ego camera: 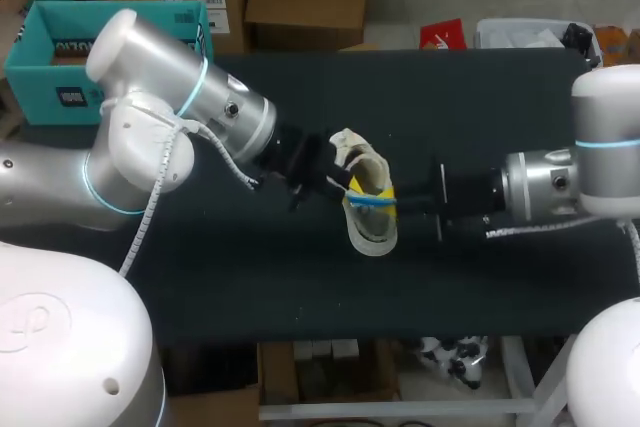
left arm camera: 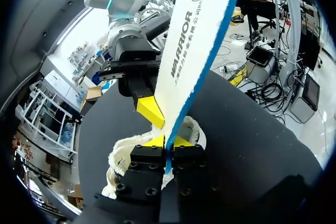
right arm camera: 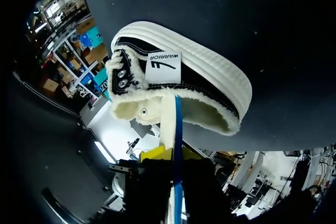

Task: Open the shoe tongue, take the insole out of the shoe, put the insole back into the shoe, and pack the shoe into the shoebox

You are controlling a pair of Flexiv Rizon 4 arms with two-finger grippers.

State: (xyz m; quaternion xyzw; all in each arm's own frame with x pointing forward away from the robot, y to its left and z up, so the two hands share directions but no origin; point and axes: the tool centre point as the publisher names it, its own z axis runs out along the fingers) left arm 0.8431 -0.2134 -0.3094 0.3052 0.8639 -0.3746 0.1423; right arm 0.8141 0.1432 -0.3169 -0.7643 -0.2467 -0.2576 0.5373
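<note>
Shoe (right arm camera: 181, 80) is black with cream fuzzy lining and a ribbed white sole, insole (left arm camera: 195, 40) white with a blue edge, table (ego camera: 460, 107) plain black.

Soft, even light, probably overhead; faint shadows.

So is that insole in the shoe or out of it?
Mostly out: the insole rises above the shoe, held by the left gripper and right gripper; whether its end sits inside, cannot tell.
</note>
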